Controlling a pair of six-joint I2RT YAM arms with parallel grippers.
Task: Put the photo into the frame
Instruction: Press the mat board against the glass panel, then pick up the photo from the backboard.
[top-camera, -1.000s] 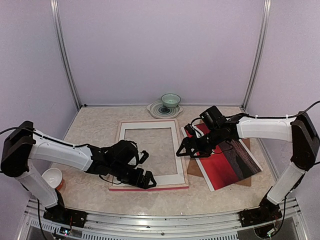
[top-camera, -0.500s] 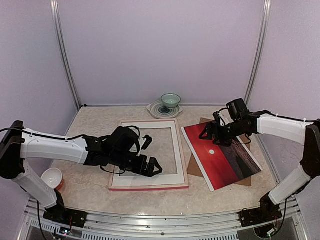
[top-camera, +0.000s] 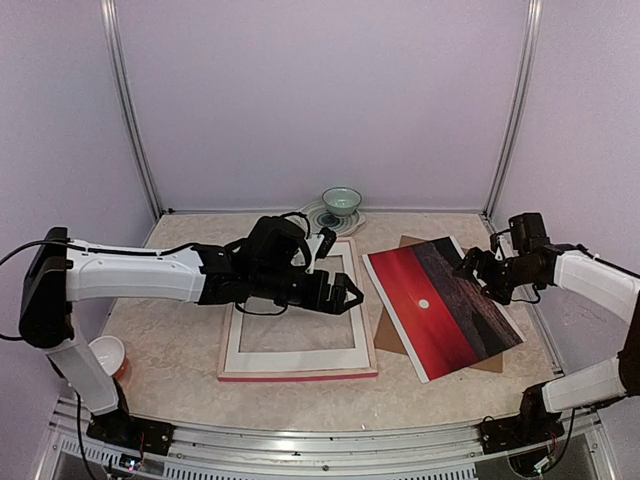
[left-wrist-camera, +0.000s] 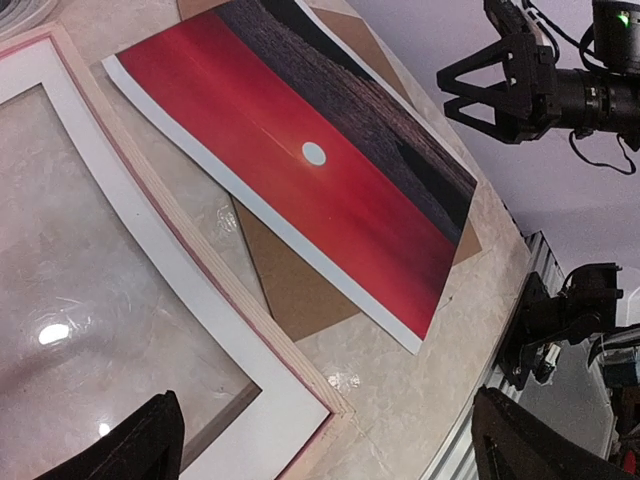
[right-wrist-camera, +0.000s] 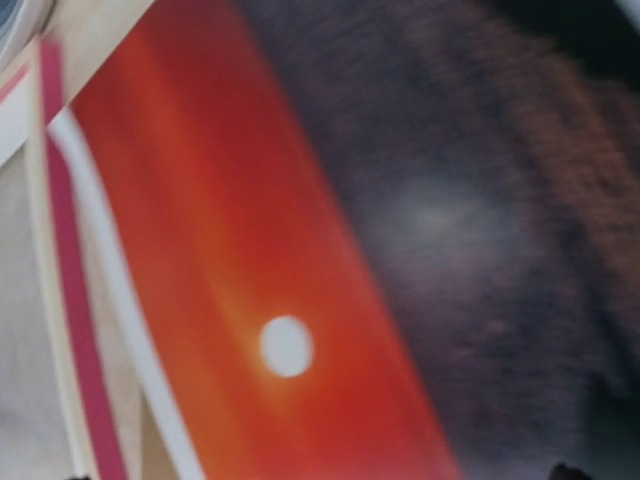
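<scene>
Thin-railed pink-red rectangular frame (top-camera: 298, 376) lies flat mid-worktop with a white card mat (top-camera: 297, 357) inside it; the left wrist view shows its pale layered wood edge. Just to its right, past a narrow wedge of beige marbled worktop (top-camera: 190, 260), the glossy sunset photo (top-camera: 443, 300) lies skewed on a brown hardboard sheet (top-camera: 392, 338), whose corners poke out. A band of worktop runs along their near edges. Left tool (top-camera: 343, 293) hangs over the frame's right rail, jaws wide, holding nothing. Right tool (top-camera: 477, 277) hangs over the photo's far right edge, jaws spread, nothing between them
</scene>
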